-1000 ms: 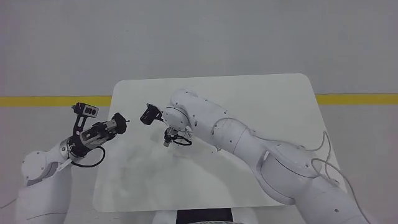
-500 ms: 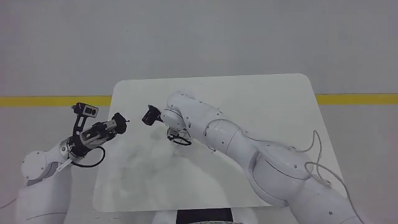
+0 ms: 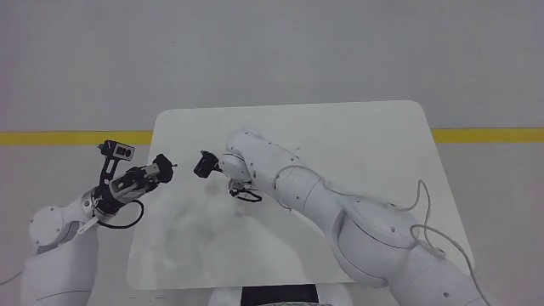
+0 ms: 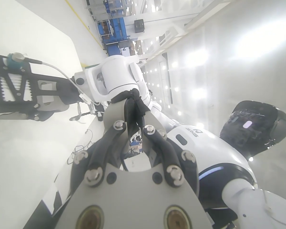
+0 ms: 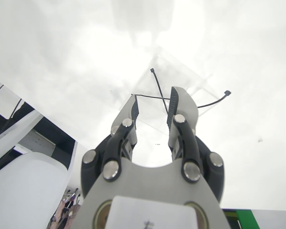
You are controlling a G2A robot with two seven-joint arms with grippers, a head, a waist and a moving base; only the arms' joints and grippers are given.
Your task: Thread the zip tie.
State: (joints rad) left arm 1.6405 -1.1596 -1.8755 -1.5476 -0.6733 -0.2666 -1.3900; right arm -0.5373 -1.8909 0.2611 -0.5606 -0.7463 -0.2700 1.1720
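The right gripper (image 5: 153, 96) hangs open over the table (image 5: 62, 36), its fingers (image 5: 133, 107) spread about halfway and holding nothing. Just beyond the fingertips lie two black ties (image 5: 162, 98), crossed over each other on a clear box (image 5: 181, 72) that sits on the table. One tie runs from between the fingers out to its head on the far side. The other runs across the fingertips, and its head lies out past one side of the box. The fingers touch neither tie.

In the top view the right gripper (image 3: 235, 189) points down near the middle of the table (image 3: 365, 136), left of centre, with its own cable a dark loop just beside it.

The left gripper (image 3: 163, 170) is at the table's left edge, apart from the right one and from the ties. In its wrist view the left gripper (image 4: 133, 96) has its black-wrapped fingers (image 4: 114, 113) pressed together. I cannot tell whether they pinch anything
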